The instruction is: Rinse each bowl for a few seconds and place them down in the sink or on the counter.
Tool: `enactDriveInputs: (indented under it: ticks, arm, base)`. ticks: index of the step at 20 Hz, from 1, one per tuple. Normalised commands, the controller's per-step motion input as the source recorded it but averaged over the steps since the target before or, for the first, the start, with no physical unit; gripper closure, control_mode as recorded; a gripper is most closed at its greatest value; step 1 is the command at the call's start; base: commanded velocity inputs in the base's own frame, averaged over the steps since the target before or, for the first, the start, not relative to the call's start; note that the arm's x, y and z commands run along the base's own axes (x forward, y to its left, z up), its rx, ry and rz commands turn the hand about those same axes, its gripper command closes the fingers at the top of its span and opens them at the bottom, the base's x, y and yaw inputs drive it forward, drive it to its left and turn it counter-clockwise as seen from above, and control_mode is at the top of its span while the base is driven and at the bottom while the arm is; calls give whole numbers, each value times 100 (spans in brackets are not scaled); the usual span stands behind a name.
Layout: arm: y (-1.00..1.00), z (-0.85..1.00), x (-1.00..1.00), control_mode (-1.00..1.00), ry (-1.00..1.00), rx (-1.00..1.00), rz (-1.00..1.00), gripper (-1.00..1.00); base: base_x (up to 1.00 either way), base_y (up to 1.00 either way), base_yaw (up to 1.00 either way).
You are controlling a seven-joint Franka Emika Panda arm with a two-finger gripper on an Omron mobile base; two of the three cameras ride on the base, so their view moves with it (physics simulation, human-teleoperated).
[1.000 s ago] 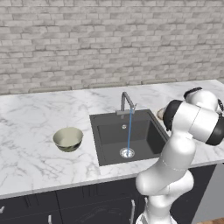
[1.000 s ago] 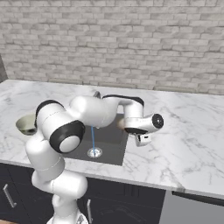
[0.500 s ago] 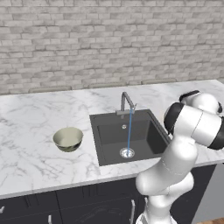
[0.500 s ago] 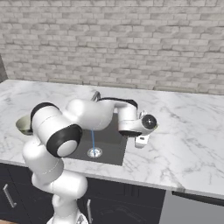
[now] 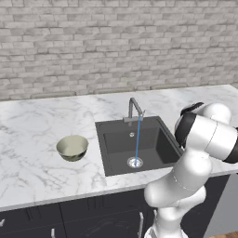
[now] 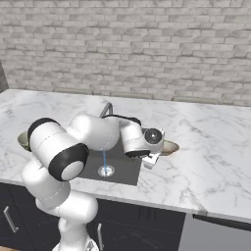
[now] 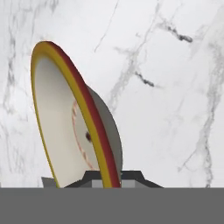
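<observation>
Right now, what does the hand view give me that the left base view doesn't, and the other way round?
Hand view: the held bowl, seen edge-on with a yellow and red rim and a pale, mottled inside, its rim clamped between the fingers.
Left base view: the sink, the faucet with a water stream running to the drain, the greenish bowl upright left of the sink, and the brick wall.
Both: the white marble counter.
</observation>
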Motion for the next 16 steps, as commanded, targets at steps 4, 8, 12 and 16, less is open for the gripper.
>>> enactDriveInputs:
  ticks: [4, 8, 12, 16]
  arm:
    - [-21, -6, -11, -100, 4, 5, -17, 100]
    - [-26, -10, -6, -100, 6, 7, -15, 100]
    - [-24, -15, -3, -100, 7, 7, -14, 100]
    - [-13, -23, 0, -100, 12, 9, -14, 100]
  base:
    - [0, 0, 0]
    - [0, 0, 0]
    - [0, 0, 0]
    - [0, 0, 0]
